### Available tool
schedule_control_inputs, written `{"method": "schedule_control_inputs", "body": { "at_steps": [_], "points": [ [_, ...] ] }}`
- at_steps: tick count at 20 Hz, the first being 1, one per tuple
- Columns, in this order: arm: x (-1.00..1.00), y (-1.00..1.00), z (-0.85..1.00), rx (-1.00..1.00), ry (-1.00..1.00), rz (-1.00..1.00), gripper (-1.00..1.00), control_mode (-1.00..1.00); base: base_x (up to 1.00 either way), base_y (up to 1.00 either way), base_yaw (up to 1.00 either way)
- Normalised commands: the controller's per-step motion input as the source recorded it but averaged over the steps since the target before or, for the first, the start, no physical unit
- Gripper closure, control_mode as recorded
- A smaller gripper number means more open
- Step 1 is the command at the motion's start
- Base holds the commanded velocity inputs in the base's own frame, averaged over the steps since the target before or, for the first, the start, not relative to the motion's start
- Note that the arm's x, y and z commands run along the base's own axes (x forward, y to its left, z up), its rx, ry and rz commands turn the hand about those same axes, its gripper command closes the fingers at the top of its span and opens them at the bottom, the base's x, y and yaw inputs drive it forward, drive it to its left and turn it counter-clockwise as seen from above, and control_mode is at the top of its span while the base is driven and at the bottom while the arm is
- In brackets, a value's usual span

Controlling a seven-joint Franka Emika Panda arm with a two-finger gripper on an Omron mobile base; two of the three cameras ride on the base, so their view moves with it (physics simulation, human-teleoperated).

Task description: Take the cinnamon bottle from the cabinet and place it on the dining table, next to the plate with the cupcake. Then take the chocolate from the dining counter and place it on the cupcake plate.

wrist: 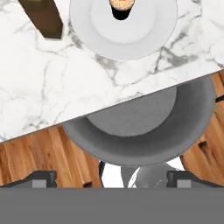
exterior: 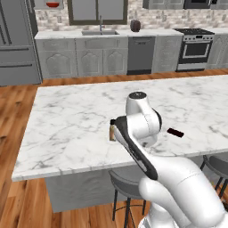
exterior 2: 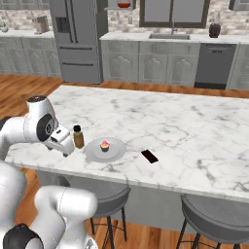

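A: Standing upright just right of the gripper (exterior 2: 66, 146): bottle (exterior 2: 78, 137), set close beside the plate (exterior 2: 116, 151) as asked, apart from the rim.
B: Gripper?
A: Spread wide, holding nothing; let go, judging by the gap.
B: Further right?
A: Cupcake (exterior 2: 104, 145) mid-plate, then chocolate (exterior 2: 150, 156) flat on the table (exterior 2: 194, 126), well beyond the gripper.
B: Next?
A: Probably reaching across for that bar; plate room beside the cupcake.
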Motion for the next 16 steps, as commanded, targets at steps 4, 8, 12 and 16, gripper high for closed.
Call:
{"method": "schedule_control_inputs", "body": {
  "at_steps": [4, 8, 12, 16],
  "points": [
    [-0.12, -0.57, 0.25, 0.19, 0.04, 0.17, -1.00, -1.00, 0.00, 0.00, 0.00],
    [-0.01, -0.58, 0.17, 0.10, 0.05, 0.15, -1.00, -1.00, 0.00, 0.00, 0.00],
    [0.02, -0.56, 0.00, 0.00, 0.00, 0.16, -1.00, -1.00, 0.00, 0.00, 0.00],
    [-0.01, -0.59, 0.03, -0.03, -0.07, 0.19, -1.00, -1.00, 0.00, 0.00, 0.00]
  ]
}}
